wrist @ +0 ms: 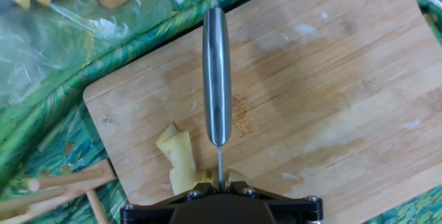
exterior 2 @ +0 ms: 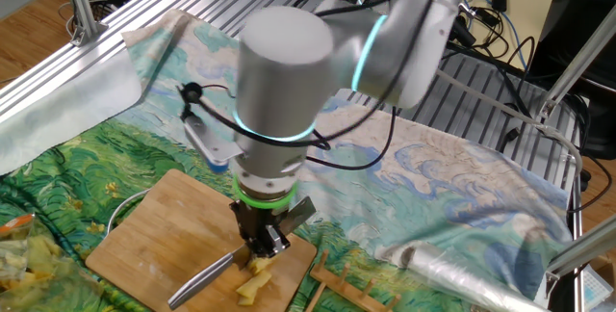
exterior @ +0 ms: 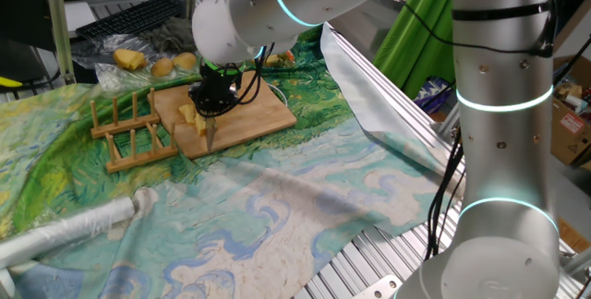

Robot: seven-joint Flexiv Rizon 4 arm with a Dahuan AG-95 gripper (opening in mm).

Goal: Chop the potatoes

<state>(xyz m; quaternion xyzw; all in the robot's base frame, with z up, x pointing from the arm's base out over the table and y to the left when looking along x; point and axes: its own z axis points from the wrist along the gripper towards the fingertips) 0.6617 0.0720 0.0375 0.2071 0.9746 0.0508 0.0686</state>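
Two risks. Claw [exterior 2: 260, 240] clenched on knife [wrist: 216, 79], blade down among potatoes [wrist: 181, 158] at board [wrist: 331, 92] corner. Small chunks may roll or skid off near edge under blade; board may slide on cloth [exterior: 277, 216]; knife may twist in grip.

- Even, bright indoor light; shadows soft.
- Glare streaks the steel knife handle [wrist: 216, 72] in the hand view.
- Fixed views slightly soft; arm shell [exterior: 503, 31] shiny.

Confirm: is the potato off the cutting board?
No, the potato lies on the wooden board, beside the knife.
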